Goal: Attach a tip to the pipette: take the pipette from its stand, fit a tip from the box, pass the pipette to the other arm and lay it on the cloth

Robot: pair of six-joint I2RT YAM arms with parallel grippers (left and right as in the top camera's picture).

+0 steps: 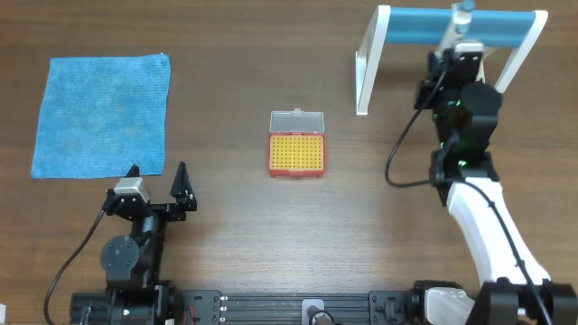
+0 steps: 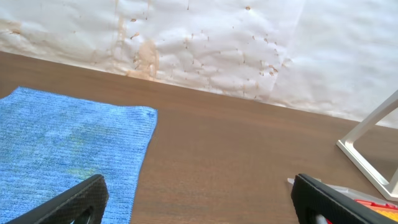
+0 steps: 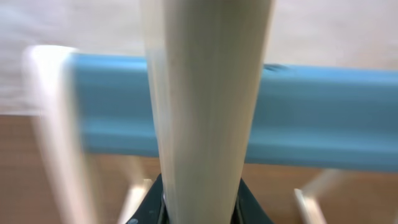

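Right claw [image 1: 452,61] clenched on the pipette [image 3: 205,93] at its stand [image 1: 411,27]; left claw [image 1: 158,178] released by the cloth [image 1: 101,117].
Well left of the tip box [image 1: 296,146], the square blue cloth of ribbed, fuzzy weave lies flat on the wood-grain table [image 1: 235,235]. The left claw, its black fingers spread and holding nothing, sits left of the box and nearer the arm bases, at the cloth's near corner. The box is an orange tray with a grid of yellow tips and a clear lid folded back. Right of the box and farther back is the white-framed stand with a smooth blue crossbar, where the cream, rounded pipette shaft runs between the right claw's fingers.
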